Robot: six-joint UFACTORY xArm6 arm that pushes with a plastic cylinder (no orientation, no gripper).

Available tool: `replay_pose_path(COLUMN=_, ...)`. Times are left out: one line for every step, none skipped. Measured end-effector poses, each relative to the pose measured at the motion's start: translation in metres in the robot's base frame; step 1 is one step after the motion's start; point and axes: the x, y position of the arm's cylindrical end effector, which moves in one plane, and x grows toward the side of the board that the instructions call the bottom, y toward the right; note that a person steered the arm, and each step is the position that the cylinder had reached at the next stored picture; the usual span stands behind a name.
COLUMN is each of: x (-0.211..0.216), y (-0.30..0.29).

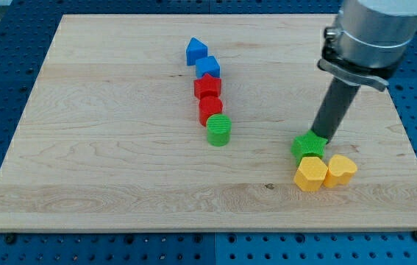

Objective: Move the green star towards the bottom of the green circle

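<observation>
The green star lies at the view's lower right on the wooden board. The green circle stands near the board's middle, well to the star's left and slightly higher. My tip rests against the star's upper right edge, touching it. The dark rod rises up and right to the grey arm housing.
Two yellow blocks, a hexagon and a heart, sit directly below the green star, touching it. A red star and another red block stack in a line above the green circle, with two blue blocks above them.
</observation>
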Motion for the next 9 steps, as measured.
replay_pose_path(x=0.0, y=-0.004)
replay_pose_path(x=0.009, y=0.028)
replay_pose_path(x=0.016, y=0.051)
replay_pose_path(x=0.016, y=0.039)
replay_pose_path(x=0.016, y=0.008)
replay_pose_path(x=0.016, y=-0.03)
replay_pose_path(x=0.016, y=-0.063)
replay_pose_path(x=0.016, y=-0.064)
replay_pose_path(x=0.028, y=-0.033)
